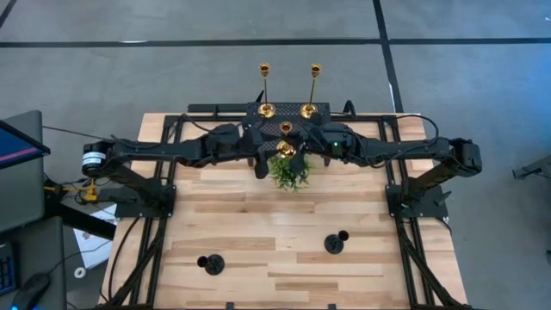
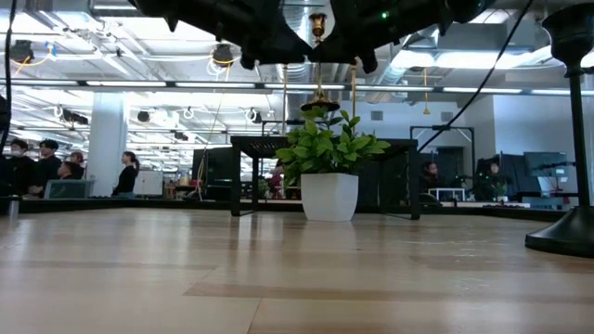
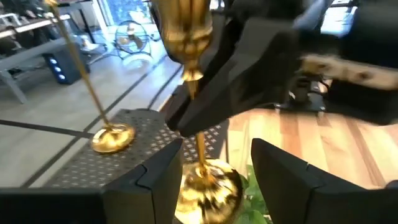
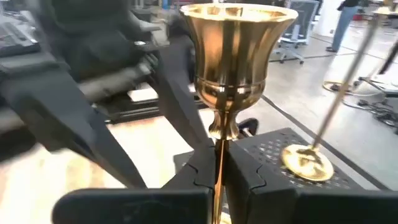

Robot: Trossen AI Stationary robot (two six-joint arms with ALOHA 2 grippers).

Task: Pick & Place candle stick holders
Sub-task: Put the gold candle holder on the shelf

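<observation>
In the high view, going left to right: a short black holder (image 1: 210, 263) stands alone at the lower left of the table (image 1: 250, 224), untouched. Toward the top centre, two tall thin gold holders (image 1: 265, 89) stand side by side on the black mesh stand (image 1: 288, 110) at the table's far edge, so those two look already placed.

Just below the stand, at the middle of the frame, both arms meet over the small green plant (image 1: 290, 172). The short gold holder (image 1: 286, 139) sits between them, raised above the plant. The left pincer (image 3: 217, 171) stands spread, its two dark fingers (image 3: 158, 174) on either side of the holder's round base without touching the stem. The right pincer (image 4: 219, 168) is pressed together on the thin stem of that same gold holder, right under its cup, and appears to be the only thing carrying it. In the low view the holder hangs at top centre, above the plant's leaves and clear of the table.

To the lower right of the high view stands the second short black holder (image 1: 335, 243), also alone and well apart from the arms.

My reading: two of five are done, the third is in mid-transfer from the left arm to the right and has yet to go onto the stand just beside it, and both black ones remain to be picked.
</observation>
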